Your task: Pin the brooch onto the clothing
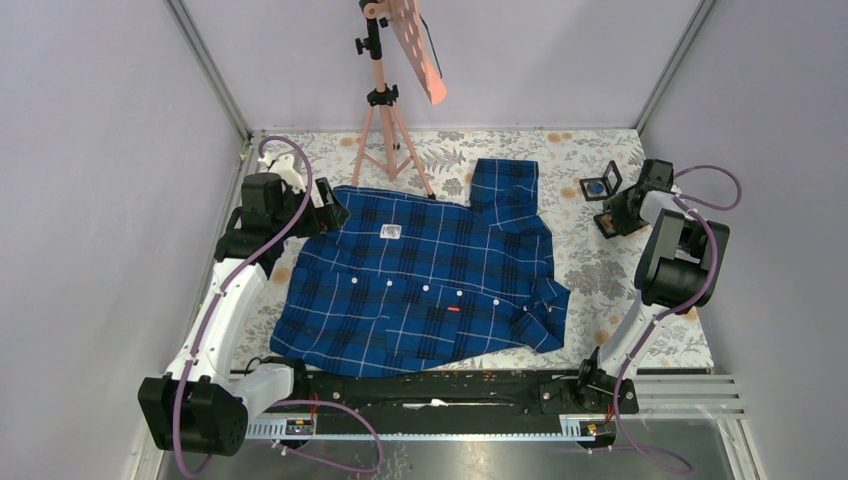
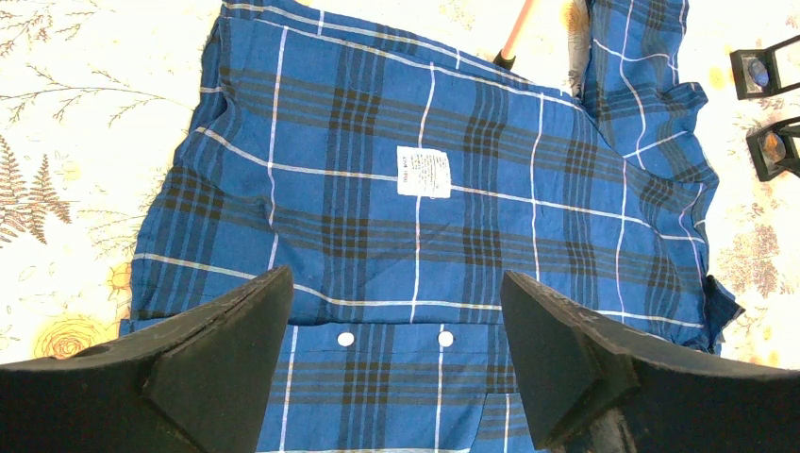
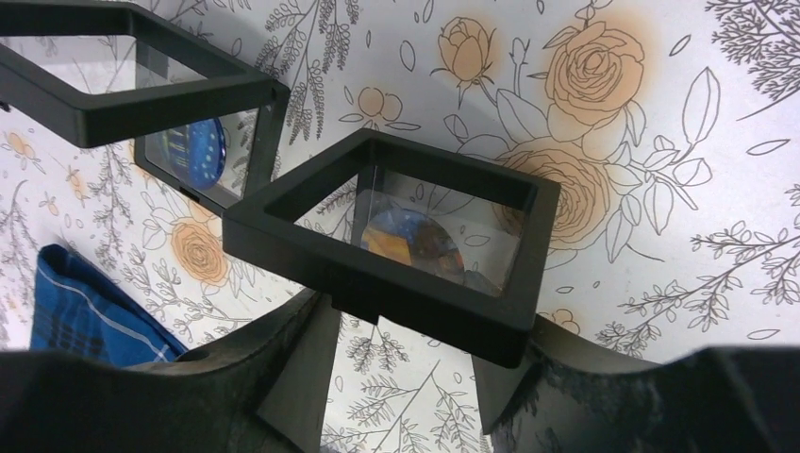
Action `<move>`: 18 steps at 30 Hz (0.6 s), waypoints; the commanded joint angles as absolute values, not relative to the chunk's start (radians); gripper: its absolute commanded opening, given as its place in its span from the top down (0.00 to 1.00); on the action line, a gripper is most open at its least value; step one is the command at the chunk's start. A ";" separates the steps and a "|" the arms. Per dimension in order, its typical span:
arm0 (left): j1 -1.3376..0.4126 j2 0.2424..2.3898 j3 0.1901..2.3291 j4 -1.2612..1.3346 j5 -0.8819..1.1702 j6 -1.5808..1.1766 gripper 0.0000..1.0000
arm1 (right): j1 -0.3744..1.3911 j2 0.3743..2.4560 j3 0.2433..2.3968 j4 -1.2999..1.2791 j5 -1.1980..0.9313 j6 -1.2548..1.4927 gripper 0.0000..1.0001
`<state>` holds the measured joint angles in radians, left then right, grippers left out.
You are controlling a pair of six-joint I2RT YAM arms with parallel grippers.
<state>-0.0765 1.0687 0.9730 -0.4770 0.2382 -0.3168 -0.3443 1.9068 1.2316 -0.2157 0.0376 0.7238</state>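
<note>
One brooch [image 3: 412, 243] in its black frame [image 3: 453, 165] sat between the jaws of my right tool [image 3: 415, 330], grip unclear, far right on the desk [image 1: 600, 270]; the shirt [image 1: 420, 280] lay leftward, by my spread left tool [image 2: 396, 283].

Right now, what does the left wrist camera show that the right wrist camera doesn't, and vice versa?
Only the left wrist view: the white neck label, the white buttons, and the left gripper open above the blue plaid shirt. Only the right wrist view: the right gripper straddling the nearer black frame case; whether it grips, I cannot tell. Both: part of the shirt, both frame cases and the floral tablecloth.
</note>
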 commanded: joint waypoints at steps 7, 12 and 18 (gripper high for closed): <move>-0.071 1.050 0.991 -0.434 0.241 -0.311 0.13 | -0.347 1.918 1.246 -0.169 0.055 0.787 0.45; -0.071 1.052 0.991 -0.428 0.254 -0.316 0.13 | -0.347 1.916 1.241 -0.179 0.068 0.786 0.46; -0.070 1.053 0.989 -0.424 0.261 -0.321 0.13 | -0.348 1.932 1.265 -0.229 0.082 0.777 0.47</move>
